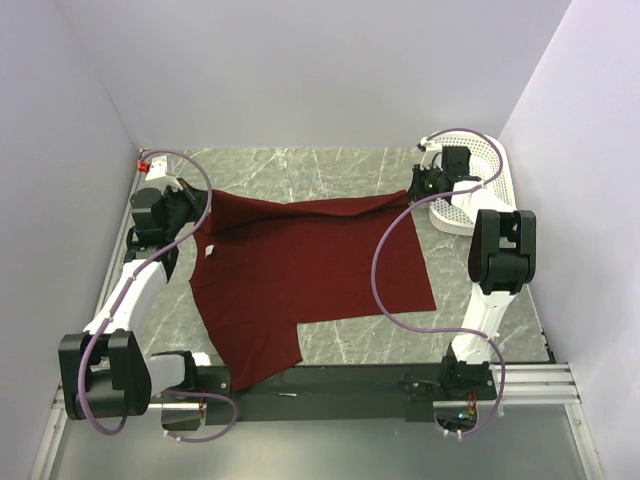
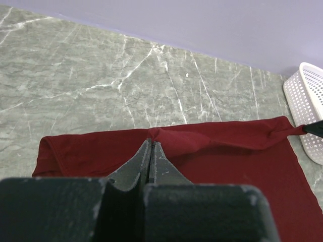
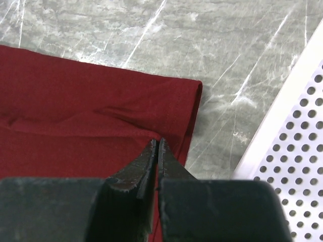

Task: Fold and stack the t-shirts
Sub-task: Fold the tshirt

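Two pinches: left gripper (image 2: 151, 144) and right gripper (image 3: 157, 142) each clamp the far edge of the plain maroon cotton t-shirt (image 1: 310, 275).

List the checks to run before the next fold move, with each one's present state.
1. Left jaws shut on shirt edge: ok.
2. Right jaws shut on shirt edge: ok.
3. Far edge stretched between the two grips: ok.
4. Basket apart from shirt: ok, bare table lies between them.
5. Shirt wholly on table: not ok, its near corner laps onto the black rail.
6. How many layers each grip holds: cannot tell.
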You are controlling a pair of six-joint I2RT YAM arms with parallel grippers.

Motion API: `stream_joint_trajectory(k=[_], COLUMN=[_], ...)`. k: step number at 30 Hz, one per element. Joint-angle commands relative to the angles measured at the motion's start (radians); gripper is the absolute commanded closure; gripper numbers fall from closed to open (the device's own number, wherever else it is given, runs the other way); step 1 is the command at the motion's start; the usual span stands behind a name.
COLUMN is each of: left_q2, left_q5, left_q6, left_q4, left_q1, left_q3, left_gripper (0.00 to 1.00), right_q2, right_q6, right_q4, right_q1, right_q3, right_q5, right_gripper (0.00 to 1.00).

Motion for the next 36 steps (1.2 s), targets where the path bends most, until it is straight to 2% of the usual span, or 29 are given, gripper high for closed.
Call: stream_joint_trajectory(k=[1,2,4,5,8,9,12,25,36], left_q2=[-0.035,-0.036,-0.039,-0.041,-0.038,-0.038,-0.038,-0.073,-0.143], left_q5=[0.025,0.030,0.039,0.040,0.054,0.059,0.066,0.109,0.117], left_q6=[0.011,0.009,0.008,0.006,0.003,0.002,-0.002,-0.008,-0.046], left_q4=[0.035,0.035,0.035,0.036,0.035,0.033,0.030,-0.024,-0.073], left_q1=[0.005,0.005,0.005,0.005,0.005,0.005,0.005,0.005,0.005], left_q3=[-0.009,-0.010,-0.018,-0.023,-0.023,-0.024,-0.024,-0.055,-0.142], left_gripper=[1.00,0.99,1.00,1.00,0.99,0.99,1.00,0.99,0.99], right_q2=[-0.062,-0.061,-0.062,-0.067,-0.073,-0.076,-0.091,-0.148,-0.188], right_q6=[-0.021,-0.027,-0.034,-0.039,-0.041,-0.041,-0.037,0.010,0.012], right_q4=[0.020,0.020,0.002,-0.004,-0.012,-0.018,-0.021,-0.033,-0.047], right_q1=[-0.007,-0.008,-0.007,-0.007,-0.008,-0.007,-0.008,-0.007,-0.001], right_q3=[0.000,0.000,0.006,0.010,0.026,0.029,0.038,0.015,-0.010], right_q5=[-0.016,-0.021,-0.038,-0.048,-0.058,-0.062,-0.081,-0.157,-0.177], right_gripper=[0.94,0.92,0.80,0.70,0.61,0.54,0.46,0.45,0.45])
